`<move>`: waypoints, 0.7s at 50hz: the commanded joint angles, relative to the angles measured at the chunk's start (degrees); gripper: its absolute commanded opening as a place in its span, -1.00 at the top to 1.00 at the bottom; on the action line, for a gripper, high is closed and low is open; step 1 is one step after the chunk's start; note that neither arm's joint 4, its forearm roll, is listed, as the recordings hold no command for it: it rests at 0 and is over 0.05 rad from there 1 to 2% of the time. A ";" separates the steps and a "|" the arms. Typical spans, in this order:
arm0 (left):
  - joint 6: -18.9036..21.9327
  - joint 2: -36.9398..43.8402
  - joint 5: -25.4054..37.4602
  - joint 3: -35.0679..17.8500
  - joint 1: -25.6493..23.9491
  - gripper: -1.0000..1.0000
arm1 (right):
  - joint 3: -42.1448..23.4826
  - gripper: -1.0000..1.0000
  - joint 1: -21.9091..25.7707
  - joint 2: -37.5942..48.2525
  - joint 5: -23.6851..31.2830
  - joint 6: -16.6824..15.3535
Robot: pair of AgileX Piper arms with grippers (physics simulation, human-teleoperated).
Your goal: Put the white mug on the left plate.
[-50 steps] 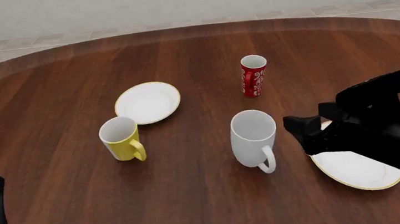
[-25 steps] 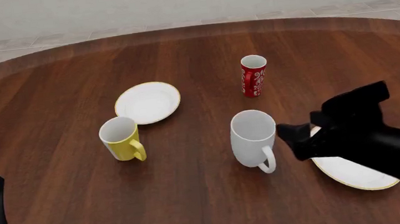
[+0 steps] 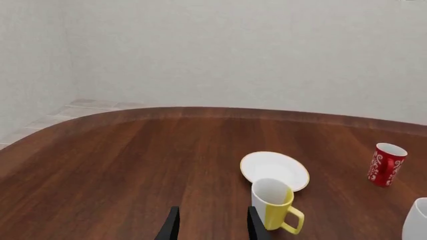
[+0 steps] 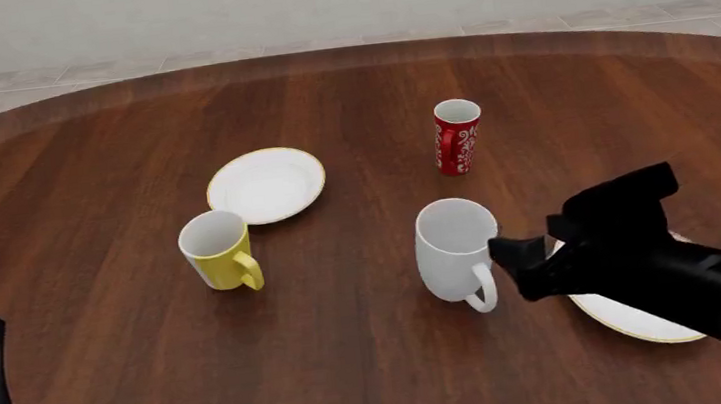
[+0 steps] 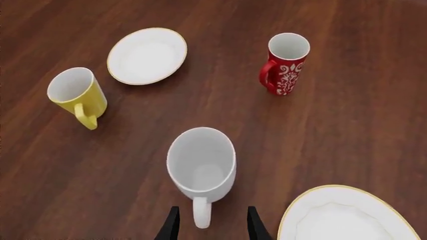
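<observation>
In the front view the white mug (image 4: 457, 248) stands upright near mid-table, well apart from the left plate (image 4: 266, 185); the right gripper (image 4: 518, 264) sits just beside its handle, and a push could tip it. In the right wrist view the fingers (image 5: 171, 226) straddle the handle, parted, holding nothing. In the left wrist view the left gripper (image 3: 209, 227) hangs parted, empty.

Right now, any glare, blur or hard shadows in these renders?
Front view: sharp, flat light; the white mug casts only a faint soft shadow on the table. Right wrist view: crisp, no glare on the left plate. Left wrist view: sharp, but the white mug is cut off at the frame edge.
</observation>
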 commanded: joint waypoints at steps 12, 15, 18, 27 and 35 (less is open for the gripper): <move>-0.55 -0.02 0.06 -0.14 0.11 -1.00 | -0.78 -1.00 1.62 2.39 -1.29 0.43; -0.60 -0.01 0.03 -0.08 0.13 -1.00 | -0.85 -1.00 1.82 3.16 -1.82 0.51; -0.64 -0.01 0.07 -0.03 0.09 -1.00 | -0.89 -1.00 2.16 3.94 -2.42 0.68; -0.63 0.01 0.08 0.09 0.20 -1.00 | -0.92 -1.00 2.51 5.75 -3.84 0.84; -0.59 0.02 0.07 0.19 0.16 -1.00 | -0.60 -1.00 2.44 7.34 -5.17 1.07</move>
